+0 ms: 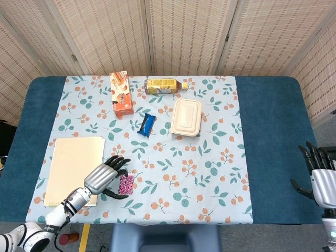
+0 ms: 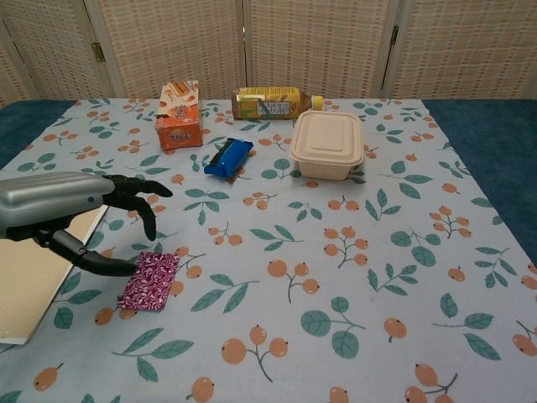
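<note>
The left hand (image 2: pixel 75 220) is shown low over the counter (image 1: pixel 273 131), its fingers spread apart and nothing held. The thumb is extended toward the near left edge of a pink patterned packet (image 2: pixel 149 280), which lies flat on the floral cloth (image 2: pixel 352 252); whether the thumb tip touches the packet cannot be told. In the head view the same hand (image 1: pixel 105 178) is seen just left of the packet (image 1: pixel 125 184), between it and a tan board (image 1: pixel 73 168) lying flat at the left of the cloth.

The right hand (image 1: pixel 321 178) is seen at the far right edge of the head view, beyond the counter's side, with fingers apart and nothing in them.

Further back, a blue wrapped bar (image 2: pixel 228 157) is placed near the middle, a beige lidded container (image 2: pixel 327 143) to its right, an orange carton (image 2: pixel 179 115) lying flat to its left, and a yellow-labelled bottle (image 2: pixel 273 102) on its side behind.
</note>
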Controlling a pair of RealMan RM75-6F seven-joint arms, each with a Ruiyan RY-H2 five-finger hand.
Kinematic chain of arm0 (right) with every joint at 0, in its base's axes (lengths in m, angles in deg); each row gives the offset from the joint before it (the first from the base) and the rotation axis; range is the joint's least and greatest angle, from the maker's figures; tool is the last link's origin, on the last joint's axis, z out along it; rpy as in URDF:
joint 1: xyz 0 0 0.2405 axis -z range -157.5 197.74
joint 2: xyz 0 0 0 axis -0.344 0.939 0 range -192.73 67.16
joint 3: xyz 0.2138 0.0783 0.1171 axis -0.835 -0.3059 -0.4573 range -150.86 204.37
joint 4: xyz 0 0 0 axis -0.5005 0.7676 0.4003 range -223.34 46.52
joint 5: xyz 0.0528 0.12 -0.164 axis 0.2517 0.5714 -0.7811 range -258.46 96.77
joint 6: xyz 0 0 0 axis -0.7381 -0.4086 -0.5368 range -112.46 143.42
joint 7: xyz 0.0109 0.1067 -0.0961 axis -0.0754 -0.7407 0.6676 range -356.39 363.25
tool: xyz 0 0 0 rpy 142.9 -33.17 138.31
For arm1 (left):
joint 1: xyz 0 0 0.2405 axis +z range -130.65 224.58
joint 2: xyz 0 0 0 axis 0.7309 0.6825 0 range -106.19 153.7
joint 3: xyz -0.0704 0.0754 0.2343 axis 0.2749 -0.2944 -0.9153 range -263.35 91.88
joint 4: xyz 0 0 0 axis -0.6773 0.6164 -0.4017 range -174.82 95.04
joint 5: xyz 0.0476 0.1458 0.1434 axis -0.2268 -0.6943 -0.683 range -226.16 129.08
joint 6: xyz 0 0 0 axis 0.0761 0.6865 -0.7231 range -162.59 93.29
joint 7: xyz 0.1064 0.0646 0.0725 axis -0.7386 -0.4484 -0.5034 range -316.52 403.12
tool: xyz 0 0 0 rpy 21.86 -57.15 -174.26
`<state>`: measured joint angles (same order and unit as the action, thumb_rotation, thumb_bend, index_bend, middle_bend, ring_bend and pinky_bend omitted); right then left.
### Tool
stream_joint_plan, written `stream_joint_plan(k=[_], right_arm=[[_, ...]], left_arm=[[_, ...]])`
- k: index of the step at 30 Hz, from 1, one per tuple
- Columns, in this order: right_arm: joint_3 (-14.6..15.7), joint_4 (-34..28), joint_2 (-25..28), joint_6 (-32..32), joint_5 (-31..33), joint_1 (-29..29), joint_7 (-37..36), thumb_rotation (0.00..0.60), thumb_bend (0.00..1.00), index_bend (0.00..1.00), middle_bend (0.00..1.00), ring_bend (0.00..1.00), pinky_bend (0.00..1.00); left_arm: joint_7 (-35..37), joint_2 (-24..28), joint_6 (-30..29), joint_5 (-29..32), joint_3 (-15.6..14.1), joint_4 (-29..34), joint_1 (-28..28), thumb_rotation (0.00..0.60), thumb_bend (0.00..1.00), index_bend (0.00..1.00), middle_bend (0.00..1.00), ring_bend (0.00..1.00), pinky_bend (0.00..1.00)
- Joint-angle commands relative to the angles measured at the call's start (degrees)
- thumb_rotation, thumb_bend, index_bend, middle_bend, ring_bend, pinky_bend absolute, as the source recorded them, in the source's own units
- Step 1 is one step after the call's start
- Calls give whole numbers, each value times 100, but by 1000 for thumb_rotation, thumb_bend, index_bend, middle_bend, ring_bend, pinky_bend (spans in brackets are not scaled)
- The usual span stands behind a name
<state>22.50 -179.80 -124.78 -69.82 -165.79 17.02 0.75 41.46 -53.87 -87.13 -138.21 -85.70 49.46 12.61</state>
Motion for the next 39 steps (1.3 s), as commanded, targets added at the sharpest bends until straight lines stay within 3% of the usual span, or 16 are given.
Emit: stream_joint_plan(k=[1, 15, 20, 39], right_arm=[[2, 1, -2, 11, -8, -7, -2, 600, 284, 0, 0, 0, 0], [35, -8, -2, -19, -70, 8, -33, 600, 284, 0, 0, 0, 0], [50, -22, 3, -56, -97, 30, -47, 600, 284, 0, 0, 0, 0], [97, -50, 15, -97, -133, 84, -81, 600, 284, 0, 0, 0, 0]], left_arm=[[-113, -64, -25, 12, -60, -81, 24, 230, 147, 380, 82, 0, 0], [-373, -295, -174, -162, -395, -274, 120, 232, 147, 337, 29, 0, 0], [-642, -386, -210, -128, -404, -383, 137, 233, 149, 282, 0, 0, 0], [-1120, -592, -90, 40, -559, -484, 183, 233, 149, 281, 0, 0, 0]])
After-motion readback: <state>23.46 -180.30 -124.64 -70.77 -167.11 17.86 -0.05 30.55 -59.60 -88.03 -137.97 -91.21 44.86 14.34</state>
